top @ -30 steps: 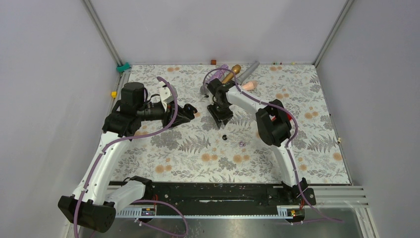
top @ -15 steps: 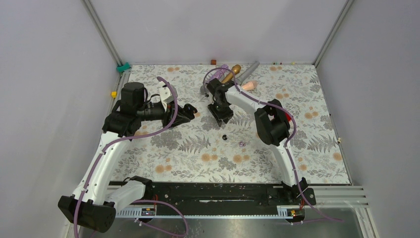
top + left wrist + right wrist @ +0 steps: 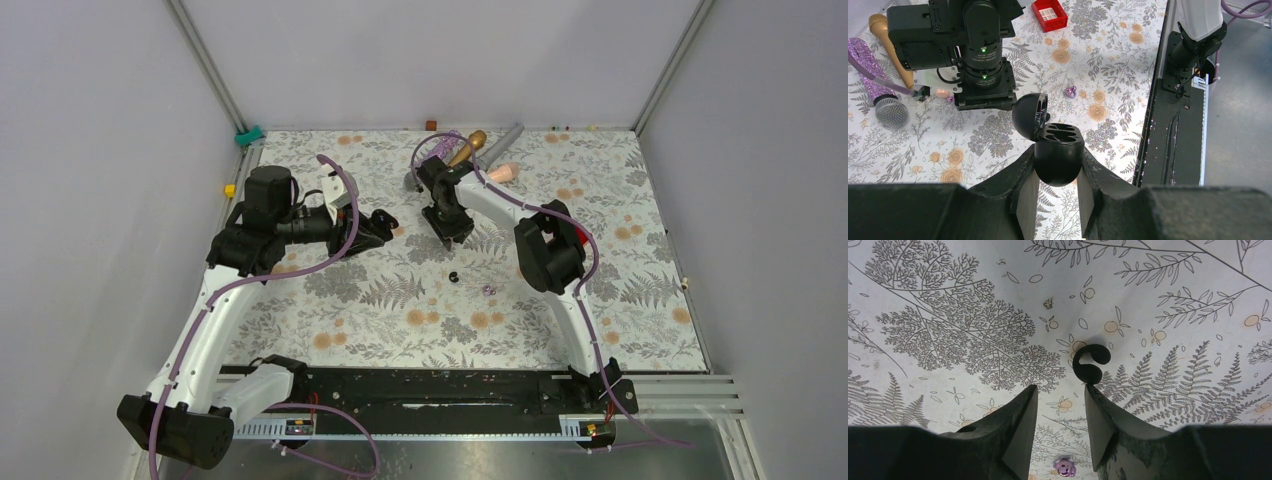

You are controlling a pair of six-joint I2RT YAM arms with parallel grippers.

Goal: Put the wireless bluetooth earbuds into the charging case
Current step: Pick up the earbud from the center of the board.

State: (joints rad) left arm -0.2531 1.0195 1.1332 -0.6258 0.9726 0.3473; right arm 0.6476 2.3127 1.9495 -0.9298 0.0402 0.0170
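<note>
Black plastic charging case, lid hinged back and both wells showing: clamped upright between the fingers of my left gripper, held over the table's left half, well in from the left edge. Black earbuds: one small curled shape on the floral table near its middle; I cannot tell whether it is one bud or two touching. Purple earbuds: near the black ones, a little toward the near edge and the right, apart from them. My right gripper: jaws standing part open around nothing, poised over the cloth on the far side of the black earbuds, one fingertip showing just beside them in the wrist view. Bare printed cloth lies on every side of both lots of buds, widest toward the near and right edges. Gold microphone and purple glitter microphone: lying by the far edge, beyond my right gripper. Red box: on the cloth toward the right edge.
</note>
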